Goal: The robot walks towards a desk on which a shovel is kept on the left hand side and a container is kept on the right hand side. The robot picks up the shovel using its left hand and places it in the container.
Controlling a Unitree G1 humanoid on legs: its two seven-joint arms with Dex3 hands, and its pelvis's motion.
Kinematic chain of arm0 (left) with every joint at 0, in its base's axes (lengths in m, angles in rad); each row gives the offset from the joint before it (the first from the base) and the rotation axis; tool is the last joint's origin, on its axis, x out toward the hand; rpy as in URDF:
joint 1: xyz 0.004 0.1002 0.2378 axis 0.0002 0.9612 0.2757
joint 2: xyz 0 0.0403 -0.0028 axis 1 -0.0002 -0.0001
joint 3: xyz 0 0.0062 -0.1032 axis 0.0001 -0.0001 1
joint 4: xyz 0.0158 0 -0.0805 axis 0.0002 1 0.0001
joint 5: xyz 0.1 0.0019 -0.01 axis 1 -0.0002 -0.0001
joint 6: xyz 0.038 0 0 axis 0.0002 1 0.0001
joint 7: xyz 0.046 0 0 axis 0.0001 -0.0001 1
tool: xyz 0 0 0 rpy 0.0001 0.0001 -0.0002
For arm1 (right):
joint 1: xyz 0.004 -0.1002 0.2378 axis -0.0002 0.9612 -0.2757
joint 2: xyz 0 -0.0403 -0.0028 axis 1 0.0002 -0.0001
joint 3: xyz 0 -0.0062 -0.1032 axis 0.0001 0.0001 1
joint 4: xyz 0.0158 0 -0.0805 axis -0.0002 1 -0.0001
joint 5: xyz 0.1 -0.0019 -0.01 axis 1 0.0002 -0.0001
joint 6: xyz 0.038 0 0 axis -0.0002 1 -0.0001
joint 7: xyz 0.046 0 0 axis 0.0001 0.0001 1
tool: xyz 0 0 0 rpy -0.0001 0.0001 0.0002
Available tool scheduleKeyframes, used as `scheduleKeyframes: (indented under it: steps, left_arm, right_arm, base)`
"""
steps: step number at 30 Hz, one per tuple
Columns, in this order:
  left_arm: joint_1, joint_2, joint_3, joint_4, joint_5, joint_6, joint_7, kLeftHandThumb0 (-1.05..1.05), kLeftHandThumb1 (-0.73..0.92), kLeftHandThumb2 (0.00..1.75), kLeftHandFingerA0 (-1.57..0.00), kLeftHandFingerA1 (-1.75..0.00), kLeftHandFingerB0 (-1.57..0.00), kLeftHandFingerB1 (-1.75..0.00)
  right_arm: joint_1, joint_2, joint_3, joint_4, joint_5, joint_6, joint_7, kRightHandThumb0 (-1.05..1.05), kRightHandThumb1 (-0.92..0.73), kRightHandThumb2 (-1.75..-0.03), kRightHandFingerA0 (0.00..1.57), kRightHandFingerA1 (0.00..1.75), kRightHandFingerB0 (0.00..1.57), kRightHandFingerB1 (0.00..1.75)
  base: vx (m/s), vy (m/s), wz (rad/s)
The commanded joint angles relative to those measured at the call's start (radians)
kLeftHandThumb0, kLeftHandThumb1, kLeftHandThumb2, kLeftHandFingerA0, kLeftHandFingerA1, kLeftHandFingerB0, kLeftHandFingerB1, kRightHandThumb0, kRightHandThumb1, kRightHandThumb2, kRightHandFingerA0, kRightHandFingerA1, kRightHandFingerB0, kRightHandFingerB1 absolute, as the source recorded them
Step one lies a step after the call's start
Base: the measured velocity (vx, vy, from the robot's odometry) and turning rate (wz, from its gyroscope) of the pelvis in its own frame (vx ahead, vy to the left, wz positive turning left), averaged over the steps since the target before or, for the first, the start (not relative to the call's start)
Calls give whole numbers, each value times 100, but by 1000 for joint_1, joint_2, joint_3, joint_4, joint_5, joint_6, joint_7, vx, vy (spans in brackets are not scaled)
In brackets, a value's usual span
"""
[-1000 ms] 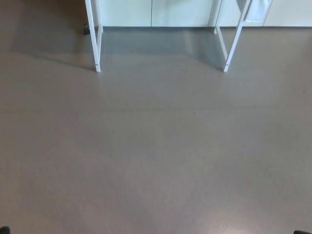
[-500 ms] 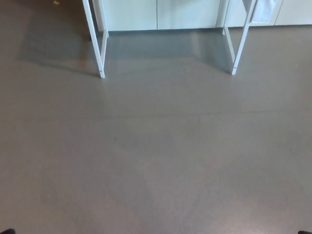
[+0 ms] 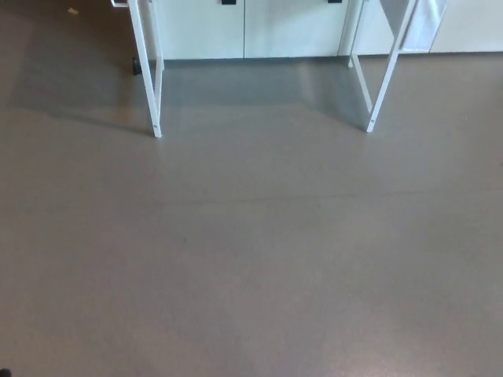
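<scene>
Only the lower part of the desk shows, at the top of the head view: a white left leg (image 3: 148, 71) and a white right leg (image 3: 383, 78) standing on the grey-brown floor. The desk top, the shovel and the container lie above the picture's upper edge and are hidden. Neither of my hands shows in the picture.
White cabinet doors (image 3: 244, 27) with dark handles run along the wall behind the desk. A small dark caster (image 3: 137, 67) sits beside the left leg. Grey-brown floor (image 3: 251, 251) stretches between me and the desk.
The whole picture has shifted as the camera moved: the desk legs sit lower in the frame and more of the cabinets behind them shows.
</scene>
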Motion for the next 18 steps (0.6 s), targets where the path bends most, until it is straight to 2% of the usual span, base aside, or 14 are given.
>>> scheduleKeyframes:
  steps: [1,7,13,18]
  left_arm:
    - [-8,4,0,2,1,-39,5,-23,62,62,-26,-38,-23,-31]
    - [-9,7,-3,4,4,-38,9,-23,62,62,-26,-37,-24,-31]
    - [-11,8,-2,8,3,-43,10,-26,61,63,-29,-39,-25,-32]
    - [-2,6,0,-6,-2,-41,4,-30,59,64,-30,-40,-26,-34]
  right_arm:
    - [-19,-17,-4,15,-6,-38,-21,-17,-54,-66,54,84,40,66]
    - [-19,-19,-2,11,-13,-31,-22,-19,-54,-66,54,81,41,67]
    - [-17,-15,-9,16,1,-36,-8,-19,-54,-67,50,80,39,68]
    - [-20,-14,-11,24,2,-38,-9,-20,-54,-67,52,80,41,67]
  base:
    - [0,0,0]
    - [76,-62,4]
    - [114,-270,1]
    - [88,-45,-6]
